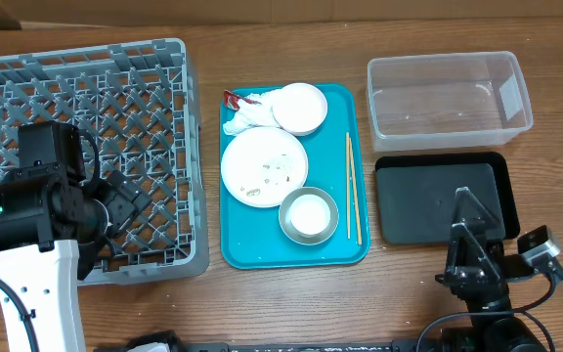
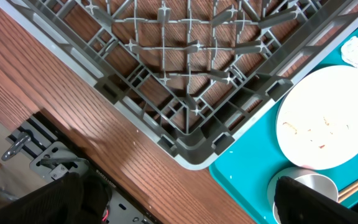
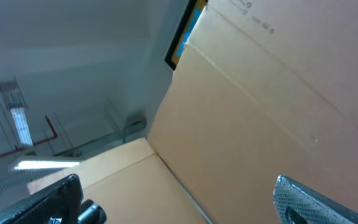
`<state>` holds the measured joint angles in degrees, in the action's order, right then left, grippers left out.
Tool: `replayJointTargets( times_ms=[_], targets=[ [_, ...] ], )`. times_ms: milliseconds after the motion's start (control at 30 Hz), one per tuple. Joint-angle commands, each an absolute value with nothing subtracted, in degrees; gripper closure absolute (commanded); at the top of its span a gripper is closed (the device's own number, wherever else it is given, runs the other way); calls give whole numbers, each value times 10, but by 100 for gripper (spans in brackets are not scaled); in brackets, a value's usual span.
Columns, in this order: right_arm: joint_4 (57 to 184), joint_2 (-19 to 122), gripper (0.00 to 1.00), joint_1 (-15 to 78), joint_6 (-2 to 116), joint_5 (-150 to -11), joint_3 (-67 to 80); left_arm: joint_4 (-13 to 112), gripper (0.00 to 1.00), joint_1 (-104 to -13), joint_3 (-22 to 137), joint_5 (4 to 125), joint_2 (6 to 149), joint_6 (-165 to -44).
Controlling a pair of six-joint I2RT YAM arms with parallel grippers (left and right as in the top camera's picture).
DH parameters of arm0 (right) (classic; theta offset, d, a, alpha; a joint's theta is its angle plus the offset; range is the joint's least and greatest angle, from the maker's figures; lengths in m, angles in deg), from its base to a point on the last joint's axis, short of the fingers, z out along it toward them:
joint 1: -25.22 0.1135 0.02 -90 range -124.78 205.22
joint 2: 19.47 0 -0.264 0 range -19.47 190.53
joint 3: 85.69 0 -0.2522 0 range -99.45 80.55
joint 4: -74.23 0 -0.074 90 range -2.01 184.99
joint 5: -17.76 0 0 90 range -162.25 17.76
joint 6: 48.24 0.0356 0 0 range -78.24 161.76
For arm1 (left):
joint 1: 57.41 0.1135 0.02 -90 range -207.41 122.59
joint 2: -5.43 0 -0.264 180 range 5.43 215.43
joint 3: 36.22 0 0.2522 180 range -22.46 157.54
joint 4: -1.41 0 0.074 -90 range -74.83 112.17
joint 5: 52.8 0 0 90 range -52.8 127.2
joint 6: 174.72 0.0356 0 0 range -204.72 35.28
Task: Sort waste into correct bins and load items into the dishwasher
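Note:
The grey dishwasher rack (image 1: 154,88) fills the left of the table. My left gripper (image 1: 130,200) hovers open over its near right corner (image 2: 191,149), holding nothing. On the teal tray (image 1: 233,249) lie a pale plate (image 1: 264,166) with food scraps (image 1: 274,168), a pale bowl (image 1: 299,108), a crumpled napkin (image 1: 245,117), a red wrapper (image 1: 231,98), a grey bowl (image 1: 309,215) with a white cup inside, and chopsticks (image 1: 353,186). The clear tub (image 1: 448,93) and the black tray (image 1: 428,200) sit to the right. My right gripper (image 1: 465,210) is open and empty over the black tray.
The right wrist view shows only a cardboard box (image 3: 278,93) and the ceiling between the wide-apart fingers (image 3: 309,199). The left wrist view shows the plate (image 2: 328,118), the grey bowl (image 2: 303,183) and the table's front edge with a metal clamp (image 2: 48,158).

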<state>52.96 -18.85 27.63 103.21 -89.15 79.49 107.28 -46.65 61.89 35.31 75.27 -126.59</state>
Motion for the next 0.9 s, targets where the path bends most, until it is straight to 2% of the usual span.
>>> replayJointTargets(
  times_ms=[0, 267, 733, 867],
  targets=[
    [527, -193, 0, 281, 1048, -874, 786, 1073, 0, -463, 616, 357, 747, -1272],
    [608, -193, 0, 281, 1048, -873, 786, 1073, 0, -463, 616, 357, 747, -1272],
    [624, -193, 0, 281, 1049, -895, 784, 1073, 0, -463, 616, 357, 747, -1272],
    [677, -193, 0, 281, 1048, -904, 756, 1073, 0, -463, 616, 357, 747, -1272]
  ],
)
